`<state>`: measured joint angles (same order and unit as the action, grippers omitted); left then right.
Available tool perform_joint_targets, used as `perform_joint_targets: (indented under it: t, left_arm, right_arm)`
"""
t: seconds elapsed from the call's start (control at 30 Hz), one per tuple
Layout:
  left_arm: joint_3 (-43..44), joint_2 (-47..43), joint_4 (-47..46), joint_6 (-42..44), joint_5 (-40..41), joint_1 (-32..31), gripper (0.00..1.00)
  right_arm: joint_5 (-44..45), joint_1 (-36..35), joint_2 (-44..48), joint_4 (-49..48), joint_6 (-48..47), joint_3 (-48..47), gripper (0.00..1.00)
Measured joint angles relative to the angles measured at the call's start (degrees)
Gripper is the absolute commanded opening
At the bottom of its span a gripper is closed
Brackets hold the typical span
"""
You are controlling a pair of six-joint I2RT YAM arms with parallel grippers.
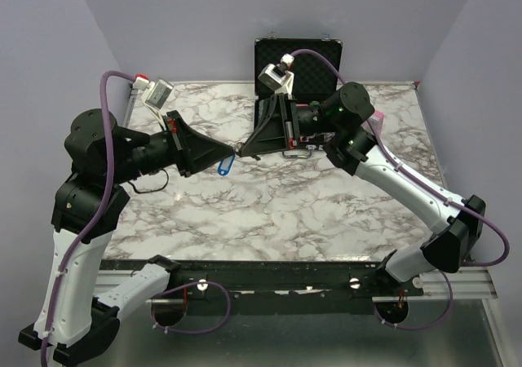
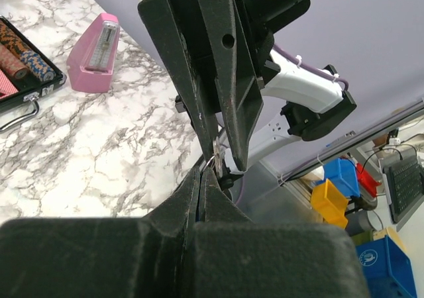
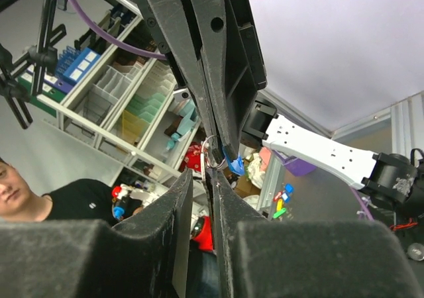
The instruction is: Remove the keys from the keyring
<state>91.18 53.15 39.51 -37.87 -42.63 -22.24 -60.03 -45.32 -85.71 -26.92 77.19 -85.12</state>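
Left fingers (image 2: 179, 212) clamped on keyring (image 2: 215, 157), blue key (image 1: 226, 165) dangling, right fingers (image 2: 228, 79) narrowly apart around it

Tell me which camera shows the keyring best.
Right wrist: the keyring shows as a silver loop, with the blue key beside it. Left wrist shows only a thin sliver of it. From the top, the key is plain but the ring is too small to make out.

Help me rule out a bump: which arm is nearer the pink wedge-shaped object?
Right. The right arm runs close beside the pink wedge; the left arm is across the table, on its opposite side.
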Motion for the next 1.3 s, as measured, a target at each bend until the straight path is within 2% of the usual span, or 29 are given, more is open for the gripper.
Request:
perform_joint_targets:
  t: [0.13, 0.4, 0.7, 1.2, 1.3]
  left_arm:
    - [0.0, 0.0, 0.04, 0.2, 0.04, 0.0, 0.0]
    - [0.0, 0.0, 0.02, -0.37, 0.85, 0.0, 0.0]
    - [-0.83, -0.9, -0.87, -4.85, 4.83, 0.0, 0.0]
    - [-3.15, -2.49, -3.63, -12.61, 9.88, 0.0, 0.0]
    - [-3.23, -2.69, -4.04, -13.05, 10.1, 0.0, 0.0]
  right_arm:
    - [0.22, 0.0, 0.0, 0.59, -0.39, 0.0, 0.12]
    - [0.83, 0.0, 0.0, 1.27, -0.87, 0.0, 0.06]
    - [3.48, 0.0, 0.0, 1.97, -2.29, 0.0, 0.01]
    - [5.79, 0.0, 0.76, 3.54, -4.02, 0.63, 0.01]
    - [5.88, 0.0, 1.01, 3.72, -4.28, 0.87, 0.06]
